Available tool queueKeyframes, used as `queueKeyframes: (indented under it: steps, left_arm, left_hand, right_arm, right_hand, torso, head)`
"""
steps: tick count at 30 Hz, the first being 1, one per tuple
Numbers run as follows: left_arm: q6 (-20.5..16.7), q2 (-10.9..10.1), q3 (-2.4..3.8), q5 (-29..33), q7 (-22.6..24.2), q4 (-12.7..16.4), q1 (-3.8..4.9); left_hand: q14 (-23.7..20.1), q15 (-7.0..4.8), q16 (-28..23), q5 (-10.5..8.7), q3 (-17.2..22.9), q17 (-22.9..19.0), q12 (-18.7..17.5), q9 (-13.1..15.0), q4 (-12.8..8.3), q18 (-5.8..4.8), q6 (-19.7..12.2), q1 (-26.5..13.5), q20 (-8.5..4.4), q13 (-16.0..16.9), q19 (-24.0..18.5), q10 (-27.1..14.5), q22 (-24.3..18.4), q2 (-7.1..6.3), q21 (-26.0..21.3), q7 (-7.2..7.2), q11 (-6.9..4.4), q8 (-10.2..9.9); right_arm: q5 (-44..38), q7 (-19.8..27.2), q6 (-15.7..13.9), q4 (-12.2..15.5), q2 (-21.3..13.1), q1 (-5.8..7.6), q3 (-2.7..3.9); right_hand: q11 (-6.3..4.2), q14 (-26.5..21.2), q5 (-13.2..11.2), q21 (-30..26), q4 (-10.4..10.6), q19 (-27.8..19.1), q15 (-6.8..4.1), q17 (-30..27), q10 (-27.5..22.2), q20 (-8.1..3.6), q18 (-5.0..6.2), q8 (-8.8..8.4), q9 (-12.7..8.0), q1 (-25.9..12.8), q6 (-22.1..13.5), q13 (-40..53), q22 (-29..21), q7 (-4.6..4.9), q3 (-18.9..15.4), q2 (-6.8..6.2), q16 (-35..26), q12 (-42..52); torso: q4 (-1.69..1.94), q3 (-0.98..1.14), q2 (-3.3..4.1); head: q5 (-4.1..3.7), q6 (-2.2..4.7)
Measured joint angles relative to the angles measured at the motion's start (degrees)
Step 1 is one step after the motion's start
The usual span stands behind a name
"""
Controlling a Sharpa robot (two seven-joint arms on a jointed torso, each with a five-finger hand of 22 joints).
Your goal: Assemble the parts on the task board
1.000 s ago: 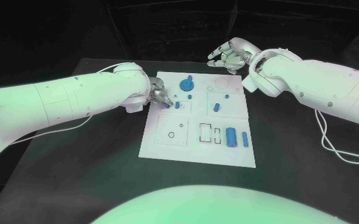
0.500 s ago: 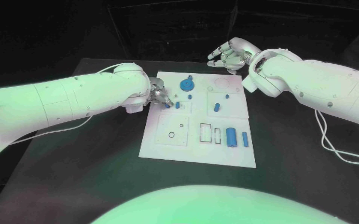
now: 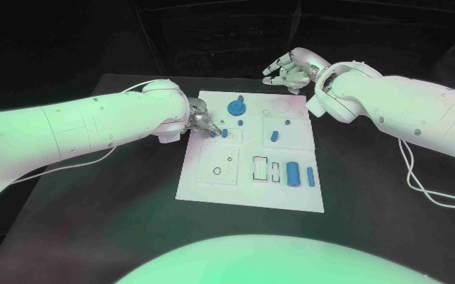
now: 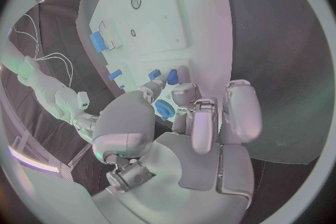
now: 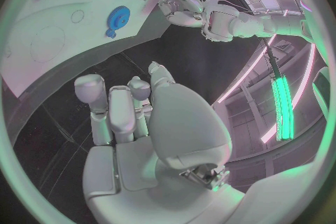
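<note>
Head view: almost nothing has moved over the last second. The left hand [image 3: 199, 121] stays at the left edge of the task board [image 3: 248, 192], fingers bunched over a small blue peg [image 3: 212, 133]; whether it pinches the peg I cannot tell here. The right hand [image 3: 292, 70] keeps hovering beyond the board's far right corner, fingers loosely curled, holding nothing.

Left wrist view: the fingertips [image 4: 183, 89] hover beside the small blue pegs [image 4: 172, 77] at the board, apparently pinching nothing.

Right wrist view: the right hand [image 5: 133, 117] hangs past the table's far edge, its fingers part-curled and empty.

The stillness suggests a pause beside the pegs.
</note>
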Motion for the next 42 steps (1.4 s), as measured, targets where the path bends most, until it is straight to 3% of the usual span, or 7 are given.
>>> queueKeyframes:
  steps: [19, 23, 26, 28, 33, 37, 42]
  left_arm:
    - [-1.87, -2.34, 0.72, -0.01, 0.63, 1.55, 0.06]
    - [-4.57, -3.54, 1.50, 0.12, 2.46, 2.10, 0.57]
    - [-7.95, -4.10, 1.73, 1.15, 6.01, 2.02, 0.98]
    - [-9.81, -4.15, 1.76, 2.07, 8.44, 1.85, 1.07]
    - [-15.45, -3.50, 1.79, 5.52, 18.08, 1.02, 1.11]
    - [-18.21, -1.76, 1.67, 6.86, 26.06, -0.02, 1.06]
    - [-19.17, 0.89, 0.50, 4.60, 33.18, -1.76, 0.52]
  left_hand:
    - [0.22, -0.19, 0.00, 0.00, -7.19, 0.00, -0.78, -1.08, 0.96, -0.87, -0.03, 2.61, -0.19, -1.31, 0.20, -0.07, 0.00, 0.79, -1.41, 0.03, -0.02, 0.47]
    - [0.18, 0.25, -1.03, 0.01, -7.20, 0.00, -7.47, -1.79, -0.79, 0.54, -3.41, 7.20, -0.19, -11.62, 0.19, -6.61, 0.00, 1.69, -12.71, 1.29, 1.06, -0.10]
    - [-0.21, 2.11, -8.59, 0.21, -5.41, -1.51, -13.22, -3.10, -2.73, 3.69, -7.97, 11.71, 1.30, -17.65, -3.73, -13.68, -0.65, 2.51, -34.57, 3.56, 3.10, -1.95]
    - [-1.04, 2.89, -11.69, 0.22, -3.93, -4.36, -14.58, -3.71, -4.26, 4.51, -9.34, 14.54, 1.96, -18.74, -5.69, -15.58, -2.72, 2.63, -42.25, 4.22, 3.75, -2.31]
    - [-3.33, 3.67, -15.98, 0.22, 0.27, -9.44, -18.38, -6.50, -9.67, 5.36, -10.32, 22.94, 3.18, -21.71, -7.20, -18.75, -6.91, 0.84, -50.70, 5.46, 4.92, -4.34]
    - [-8.66, 5.36, -22.19, 0.22, 1.83, -17.73, -24.37, -10.05, -11.23, 5.37, -10.78, 25.13, 4.41, -25.96, -9.52, -23.67, -9.18, -1.29, -54.21, 6.66, 6.46, -8.08]
    - [-9.71, 6.05, -22.49, 0.22, 1.85, -19.26, -31.68, -14.33, -12.07, 5.37, -8.54, 26.72, 4.98, -32.12, -9.55, -25.01, -10.54, -2.88, -55.30, 7.19, 7.18, -12.56]
  right_arm:
    - [0.00, 0.07, 0.07, -0.07, 0.01, -0.02, 0.00]
    - [0.00, 0.07, 0.07, -0.07, -0.03, -0.02, 0.00]
    - [0.00, 0.08, 0.07, -0.10, -0.03, -0.02, 0.00]
    - [0.00, 0.08, 0.07, -0.11, -0.02, -0.02, 0.00]
    - [0.00, 0.09, 0.07, -0.15, 0.06, -0.02, 0.00]
    - [0.00, 0.10, 0.07, -0.21, 0.17, -0.02, 0.00]
    - [0.01, 0.10, 0.08, -0.28, 0.39, -0.02, 0.00]
  right_hand:
    - [0.00, 0.00, 0.00, 0.00, 0.00, 0.00, 0.00, -0.01, 0.00, 0.00, 0.00, 0.00, 0.00, 0.00, 0.00, 0.00, 0.00, 0.00, 0.00, 0.00, 0.00, 0.00]
    - [0.00, 0.00, 0.00, 0.00, 0.00, 0.00, 0.00, -0.01, 0.00, 0.00, 0.00, 0.00, 0.00, 0.00, 0.00, 0.00, 0.00, 0.00, 0.00, 0.00, 0.00, 0.00]
    - [0.00, 0.00, 0.00, 0.00, 0.00, 0.00, 0.00, -0.01, 0.00, 0.00, 0.00, 0.00, 0.00, 0.00, 0.00, 0.00, 0.00, 0.00, 0.00, 0.00, 0.00, 0.00]
    - [0.00, 0.00, 0.00, 0.00, 0.00, 0.00, 0.00, -0.01, 0.00, 0.00, 0.00, 0.00, 0.00, 0.00, 0.00, 0.00, 0.00, 0.00, 0.00, 0.00, 0.00, 0.00]
    - [0.00, 0.00, 0.00, 0.00, 0.00, 0.00, 0.00, -0.01, 0.00, 0.00, 0.00, 0.00, 0.00, 0.00, 0.00, 0.00, -0.01, 0.00, 0.00, 0.00, 0.00, 0.00]
    - [0.00, 0.00, 0.00, 0.00, 0.00, 0.00, 0.00, -0.01, 0.00, 0.00, 0.00, 0.00, 0.00, 0.00, 0.00, 0.00, -0.06, 0.00, 0.00, 0.00, 0.00, 0.00]
    - [0.00, 0.00, 0.00, 0.00, 0.00, 0.00, 0.00, -0.01, 0.00, 0.00, 0.00, 0.00, 0.00, 0.00, 0.00, -0.07, -0.06, 0.00, 0.00, 0.00, 0.00, 0.00]
  torso:
    - [0.02, -0.01, -0.01]
    - [0.03, 0.00, -0.01]
    - [0.04, 0.03, -0.03]
    - [0.04, 0.03, -0.03]
    - [0.03, 0.03, -0.03]
    - [0.01, 0.02, -0.01]
    - [-0.07, -0.02, 0.03]
  head:
    - [-0.15, 0.00]
    - [-0.29, 0.00]
    - [-0.35, 0.00]
    - [-0.35, 0.00]
    - [-0.44, 0.00]
    - [-0.62, 0.18]
    - [-0.88, 0.65]
